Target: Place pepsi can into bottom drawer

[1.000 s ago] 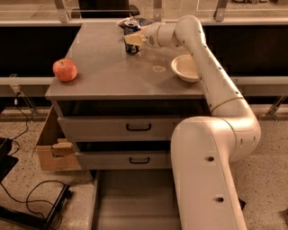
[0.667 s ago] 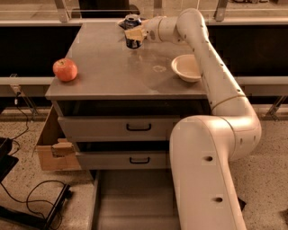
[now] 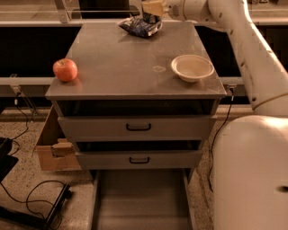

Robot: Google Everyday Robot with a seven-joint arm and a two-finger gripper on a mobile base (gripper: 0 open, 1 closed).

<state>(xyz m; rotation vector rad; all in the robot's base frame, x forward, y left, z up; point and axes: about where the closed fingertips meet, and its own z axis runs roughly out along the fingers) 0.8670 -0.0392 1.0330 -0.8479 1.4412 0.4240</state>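
My gripper [image 3: 153, 8] is at the top edge of the camera view, above the back of the cabinet top [image 3: 126, 67]. It is shut on the pepsi can [image 3: 155, 18], a small dark blue can that hangs just below the tan fingers, lifted off the surface. Only the can's lower part shows. The bottom drawer [image 3: 139, 202] is pulled out at the foot of the cabinet, a wide grey tray with low side walls and nothing in it.
A dark blue snack bag [image 3: 140, 27] lies at the back, just left of and below the can. A white bowl [image 3: 192, 67] sits on the right, a red apple [image 3: 65, 69] at the left edge. The two upper drawers [image 3: 137, 127] are slightly open. A cardboard box [image 3: 51, 150] and cables lie on the floor at left.
The gripper has risen with the can, from the cabinet top by the snack bag up to the top edge of the view. The camera's framing has not shifted.
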